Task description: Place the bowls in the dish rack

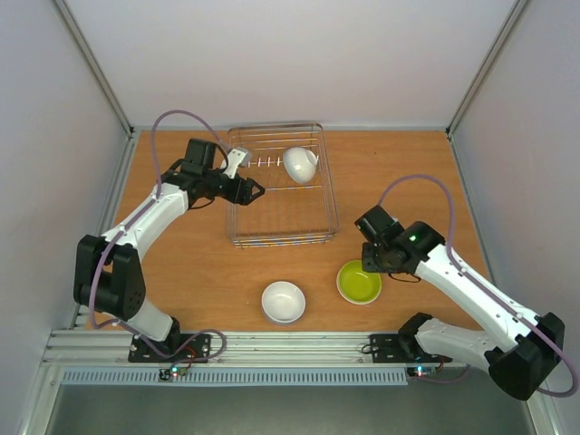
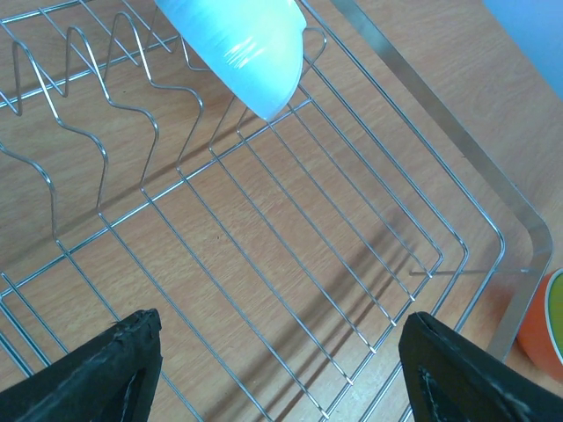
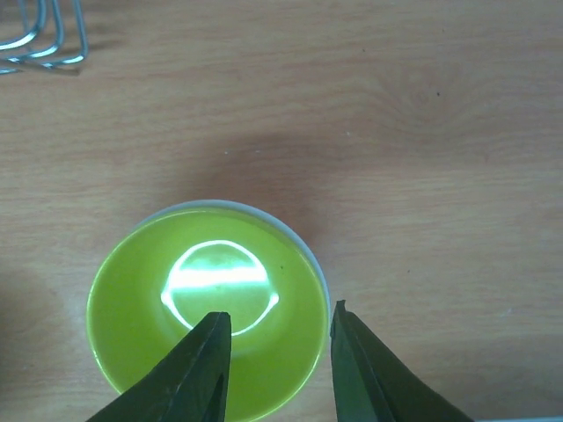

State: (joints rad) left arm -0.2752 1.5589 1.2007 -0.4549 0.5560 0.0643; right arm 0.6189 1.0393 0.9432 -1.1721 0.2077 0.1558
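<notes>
Table (image 1: 181, 272): dish rack (image 1: 276, 239) toward the back, one white bowl (image 1: 300, 164) tilted on its prongs, open wire floor in front. Second white bowl (image 1: 283, 301) and yellow-green bowl (image 1: 359, 282) stand apart near the front edge. My left claw (image 1: 256, 191), spread, overhangs the rack's left rim; my right claw (image 3: 280, 321), slightly open, hovers above the green rim.

The top camera looks down from above and behind the arm bases, taking in the whole table. The left wrist camera looks closely past the left fingers (image 2: 97, 378) into the dish rack (image 2: 466, 145). The right wrist camera faces straight down, near the yellow-green bowl (image 3: 202, 272) by the right fingers (image 3: 189, 378); the top view shares both.
</notes>
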